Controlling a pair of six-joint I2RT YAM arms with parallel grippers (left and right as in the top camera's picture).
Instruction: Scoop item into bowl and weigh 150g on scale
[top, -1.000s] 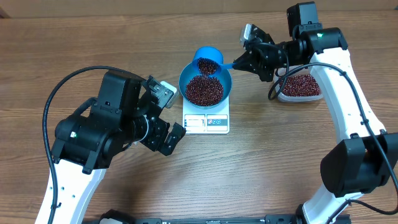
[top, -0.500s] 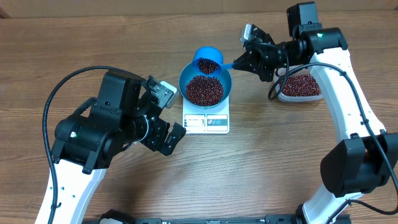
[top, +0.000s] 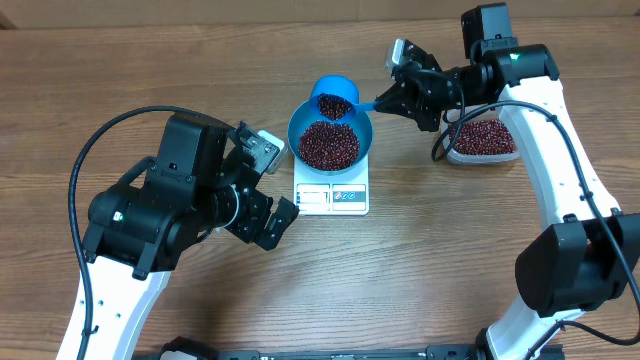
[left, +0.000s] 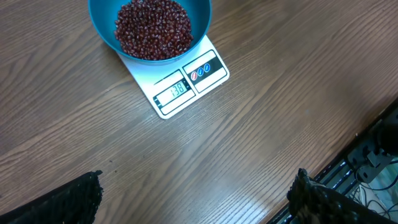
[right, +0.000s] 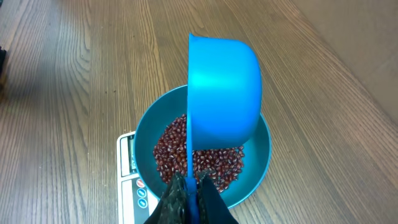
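The right gripper (right: 191, 186) is clenched on the handle of a blue scoop (right: 224, 90), tipped over the blue bowl (top: 365, 128). The bowl sits on the white scale (top: 332, 198), holding a heap of red-brown beans (top: 328, 145). The left gripper (left: 193, 202) hangs spread wide and empty near the scale, whose display (left: 171, 94) possibly reads 138

White links (top: 548, 140) between bulky black joint housings (top: 170, 200); looping black cables (top: 110, 123); one small green light (top: 515, 57)

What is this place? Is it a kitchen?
Probably a robot lab workbench, not a kitchen: a left arm and right arm stand at a wooden table, with a scale under a bowl of beans.
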